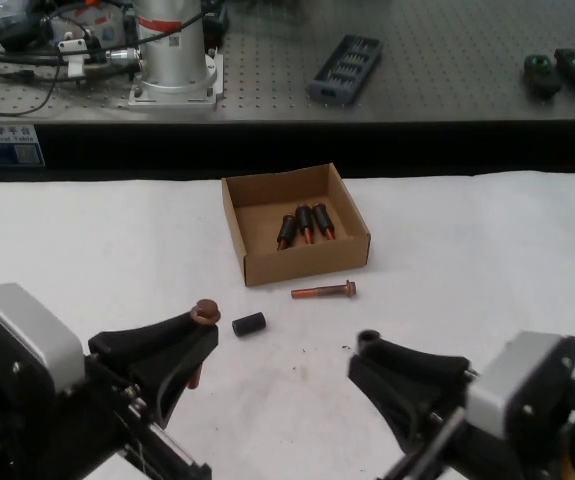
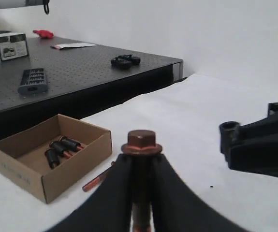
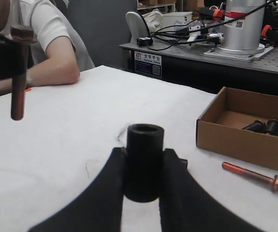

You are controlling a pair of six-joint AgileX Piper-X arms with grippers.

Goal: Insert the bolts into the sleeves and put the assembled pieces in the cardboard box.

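My left gripper [image 1: 201, 332] [image 2: 141, 162] is shut on a copper bolt [image 1: 204, 312] [image 2: 141, 142], held upright with its head on top. My right gripper [image 1: 368, 352] [image 3: 144, 159] is shut on a black sleeve [image 1: 369, 340] [image 3: 144, 145], bore facing up. The two held parts hang apart above the white cloth. Between the arms and the box, a loose sleeve [image 1: 250, 323] lies near a loose bolt [image 1: 324, 291] [image 3: 252, 175]. The cardboard box [image 1: 307, 262] [image 2: 76, 164] [image 3: 240, 145] holds three assembled pieces [image 1: 303, 226] [image 2: 61, 147].
Behind the white cloth runs a dark perforated bench [image 1: 427, 90] with a black slotted tray [image 1: 345, 65], a metal column base [image 1: 172, 55] with cables, and two dark green parts [image 1: 560, 70]. Bare cloth lies left and right of the box.
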